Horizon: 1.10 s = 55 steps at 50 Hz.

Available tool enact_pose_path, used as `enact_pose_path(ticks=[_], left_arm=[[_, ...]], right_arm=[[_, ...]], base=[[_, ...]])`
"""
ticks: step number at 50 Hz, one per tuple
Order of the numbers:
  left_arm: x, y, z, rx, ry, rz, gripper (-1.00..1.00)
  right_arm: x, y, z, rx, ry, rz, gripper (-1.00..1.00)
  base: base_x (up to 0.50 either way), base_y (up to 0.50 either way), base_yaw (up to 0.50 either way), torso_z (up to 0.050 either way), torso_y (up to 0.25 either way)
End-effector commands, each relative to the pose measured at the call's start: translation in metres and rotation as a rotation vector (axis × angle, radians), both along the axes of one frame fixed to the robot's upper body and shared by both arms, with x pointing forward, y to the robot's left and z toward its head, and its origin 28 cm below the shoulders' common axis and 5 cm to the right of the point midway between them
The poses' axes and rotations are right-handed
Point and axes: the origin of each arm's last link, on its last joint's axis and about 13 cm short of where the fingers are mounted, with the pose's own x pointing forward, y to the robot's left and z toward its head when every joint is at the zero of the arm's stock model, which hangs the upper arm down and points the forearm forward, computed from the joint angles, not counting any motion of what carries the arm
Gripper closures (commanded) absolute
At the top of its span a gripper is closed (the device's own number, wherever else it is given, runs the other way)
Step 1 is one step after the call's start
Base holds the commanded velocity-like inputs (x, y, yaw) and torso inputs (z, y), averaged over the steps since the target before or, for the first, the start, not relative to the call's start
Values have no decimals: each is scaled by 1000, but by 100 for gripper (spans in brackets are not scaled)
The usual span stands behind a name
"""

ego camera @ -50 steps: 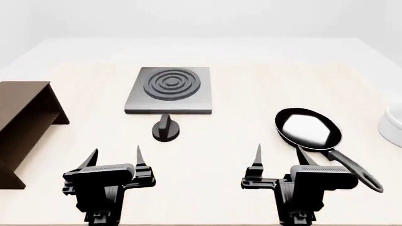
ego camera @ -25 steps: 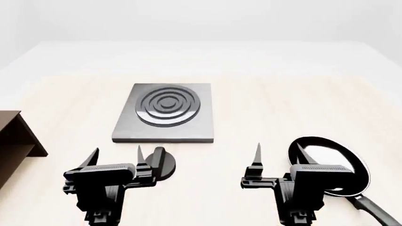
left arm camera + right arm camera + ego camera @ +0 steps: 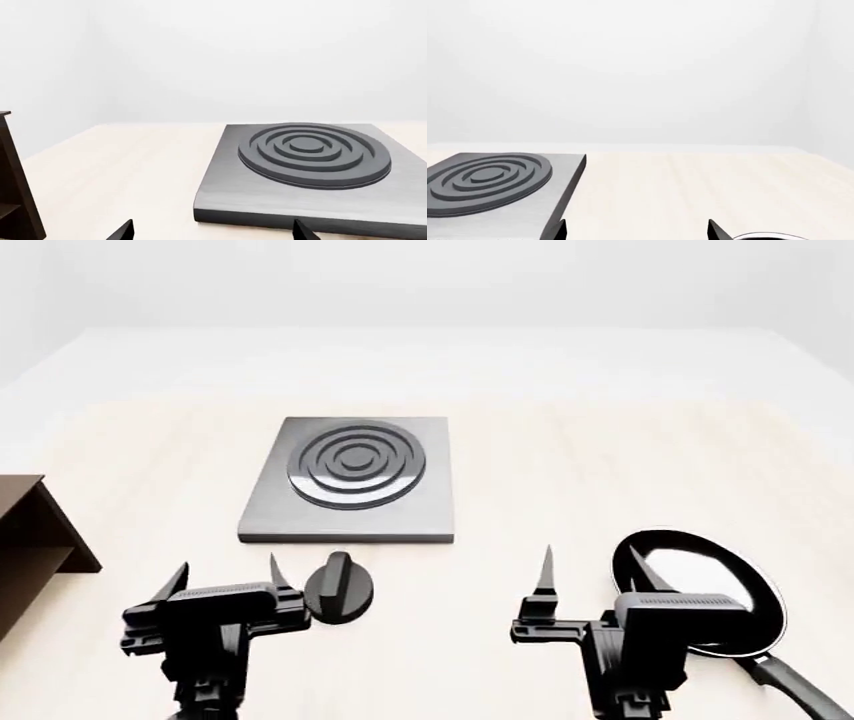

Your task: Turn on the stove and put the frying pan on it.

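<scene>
The stove (image 3: 350, 478) is a flat grey plate with a dark ring burner, lying on the pale table ahead of both arms. Its round black knob (image 3: 339, 588) sits apart, just in front of the plate. My left gripper (image 3: 227, 572) is open and empty, just left of the knob and not touching it. The frying pan (image 3: 707, 585) lies at the right, its long handle (image 3: 801, 690) pointing toward me. My right gripper (image 3: 591, 565) is open beside the pan's left rim and hides part of it. Both wrist views also show the stove (image 3: 307, 170) (image 3: 494, 185).
A brown wooden shelf (image 3: 27, 540) stands at the table's left edge, and it also shows in the left wrist view (image 3: 13, 200). Pale bare table lies between the stove and the frying pan, whose rim (image 3: 767, 236) just enters the right wrist view.
A second ago the head view shifted, bringing stove and pan nearer. Since then my left gripper has moved left and slightly back, uncovering the knob. The right gripper has not moved.
</scene>
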Motion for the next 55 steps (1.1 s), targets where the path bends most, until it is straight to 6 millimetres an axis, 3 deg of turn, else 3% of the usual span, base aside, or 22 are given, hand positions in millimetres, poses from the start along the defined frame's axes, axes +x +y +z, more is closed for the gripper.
enact_pose_path(ticks=[1, 12, 16, 34, 55], left_arm=[[10, 11, -16, 33, 30, 68, -100], [9, 6, -34, 70, 80, 49, -100], [4, -9, -49, 91, 160, -37, -100], [0, -15, -52, 99, 170, -75, -100], [-5, -47, -21, 76, 78, -287, -100]], right_arm=[[0, 0, -1, -2, 3, 2, -100], [1, 1, -2, -1, 7, 6, -100], [1, -1, -4, 2, 13, 7, -100], [1, 0, -6, 1, 16, 9, -100], [0, -1, -6, -3, 19, 13, -100]], base=[[0, 0, 0, 0, 0], [0, 0, 0, 0, 0], [0, 0, 0, 0, 0], [0, 0, 0, 0, 0], [0, 0, 0, 0, 0]])
